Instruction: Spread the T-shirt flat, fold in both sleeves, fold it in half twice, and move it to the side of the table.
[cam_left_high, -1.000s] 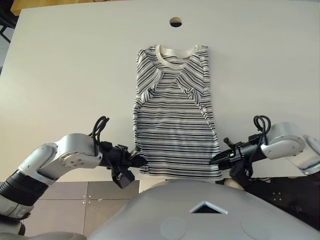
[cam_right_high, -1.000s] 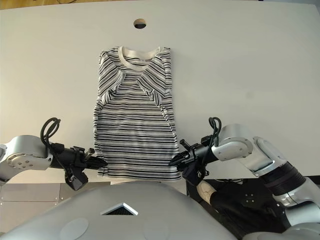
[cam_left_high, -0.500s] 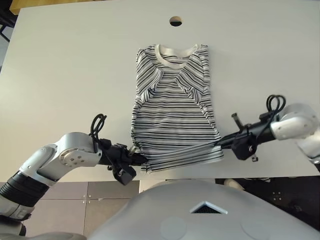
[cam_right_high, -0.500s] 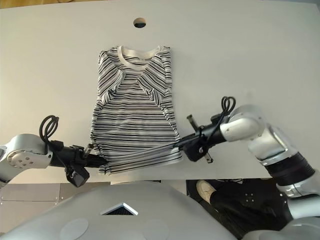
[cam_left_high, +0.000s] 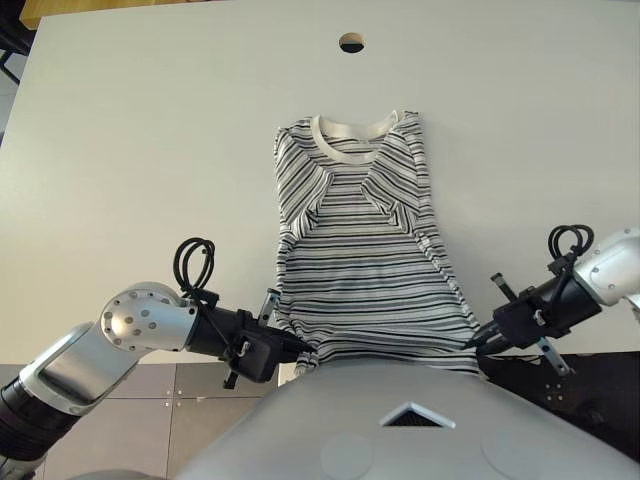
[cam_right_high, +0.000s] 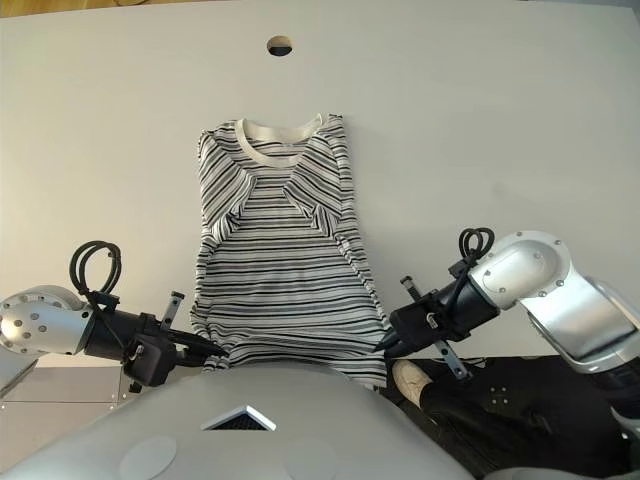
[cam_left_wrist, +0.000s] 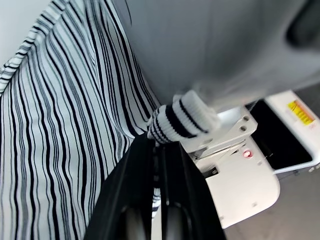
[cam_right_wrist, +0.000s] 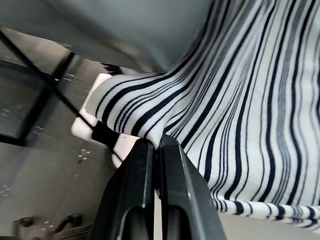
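Note:
A black-and-white striped T-shirt (cam_left_high: 365, 260) lies on the white table (cam_left_high: 150, 150), collar at the far end and both sleeves folded in over the chest. Its hem hangs past the table's near edge. My left gripper (cam_left_high: 300, 348) is shut on the hem's left corner, and the left wrist view shows the pinched striped cloth (cam_left_wrist: 182, 117) bunched at the fingertips. My right gripper (cam_left_high: 470, 345) is shut on the hem's right corner, with the cloth (cam_right_wrist: 240, 100) stretched taut from it.
A round hole (cam_left_high: 351, 43) sits in the table beyond the collar. Bare tabletop lies wide on both sides of the shirt. Below the near edge are grey floor tiles (cam_left_high: 190, 400) and a white box (cam_left_wrist: 245, 175).
Both grippers have drawn the hem back toward me, and the whole shirt has slid nearer. The right gripper has risen at the table's near edge.

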